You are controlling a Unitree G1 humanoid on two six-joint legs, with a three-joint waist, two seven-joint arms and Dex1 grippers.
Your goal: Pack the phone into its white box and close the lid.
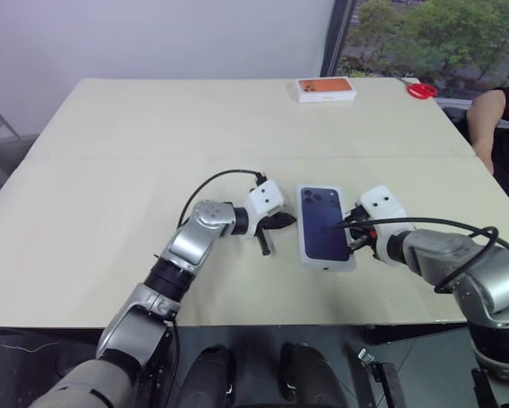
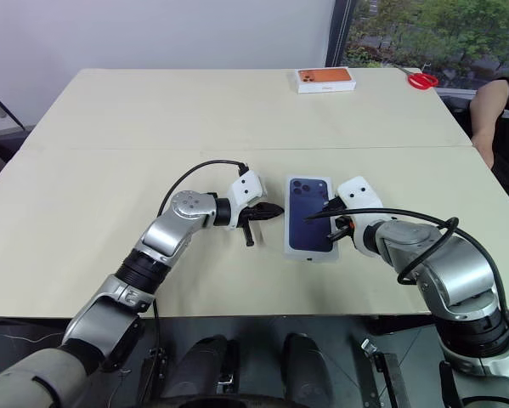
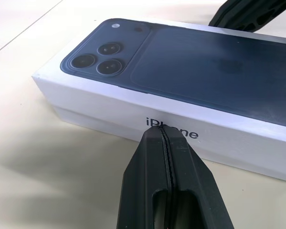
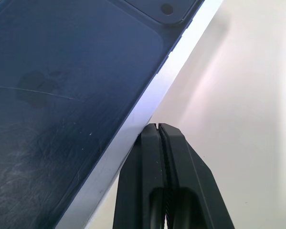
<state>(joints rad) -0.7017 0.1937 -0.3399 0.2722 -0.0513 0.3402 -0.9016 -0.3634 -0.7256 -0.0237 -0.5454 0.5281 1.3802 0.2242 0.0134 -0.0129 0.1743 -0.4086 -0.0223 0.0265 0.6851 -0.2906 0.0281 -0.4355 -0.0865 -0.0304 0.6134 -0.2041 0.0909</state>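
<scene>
1. Lid (image 1: 325, 223), printed with a dark blue phone picture, sits on the white box (image 3: 133, 125) near the table's (image 1: 110, 170) front edge, between both grippers.
2. Left gripper (image 1: 281, 220) and right gripper (image 1: 353, 228) have fingers pressed together, holding nothing, at opposite long sides.
3. We judge the cardboard light, stiff and smooth; we would press the lid's long sides evenly.

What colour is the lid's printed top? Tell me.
Dark navy blue on the white lid; clearest in the left wrist view.
</scene>
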